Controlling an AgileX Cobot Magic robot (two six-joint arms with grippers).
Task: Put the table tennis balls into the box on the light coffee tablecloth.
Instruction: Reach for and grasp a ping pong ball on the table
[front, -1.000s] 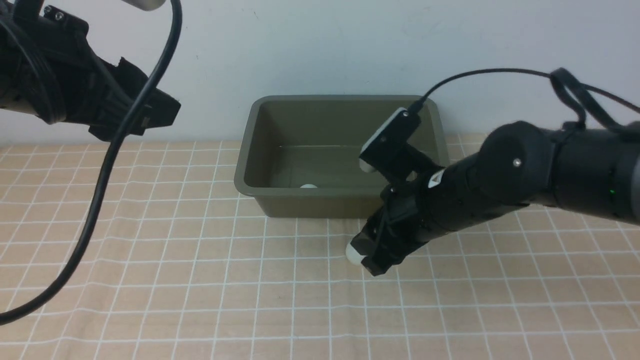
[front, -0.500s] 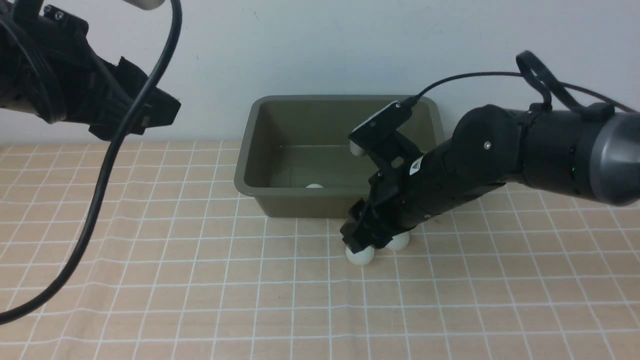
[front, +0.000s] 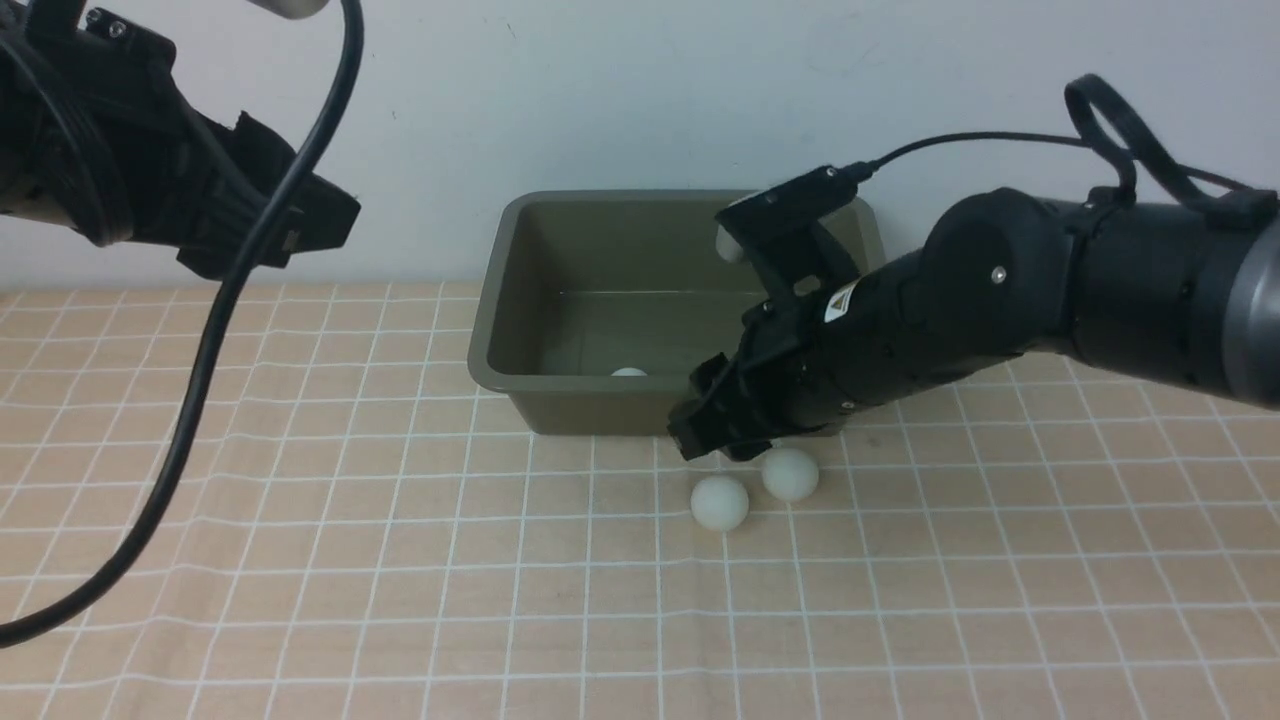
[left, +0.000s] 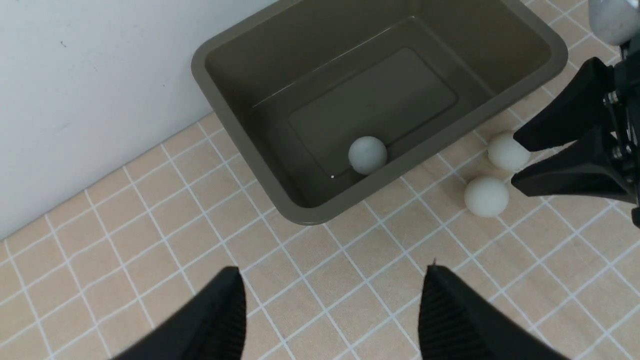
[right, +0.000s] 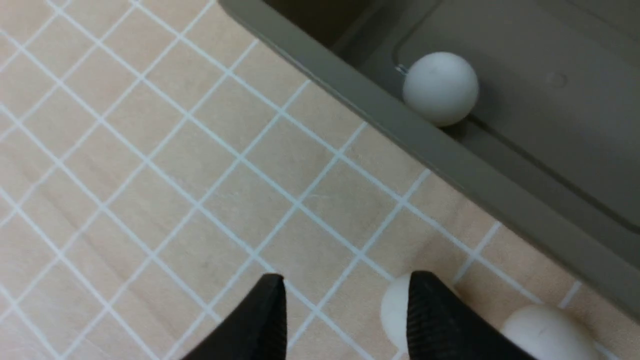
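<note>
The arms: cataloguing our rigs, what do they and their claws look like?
Both are black. The right arm has a rounded joint, a grey section, a triangular sticker and a thin looped cable. A thick cable hangs by the left arm. Left claw and right claw have tapered, ribbed fingers.

Box (front: 489, 330) is smooth olive plastic with a slight sheen, table tennis balls (front: 720, 502) matt white, tablecloth (front: 400, 560) matt, lightly creased gridded cloth, fingers (left: 452, 325) black with ribbed matt faces.
</note>
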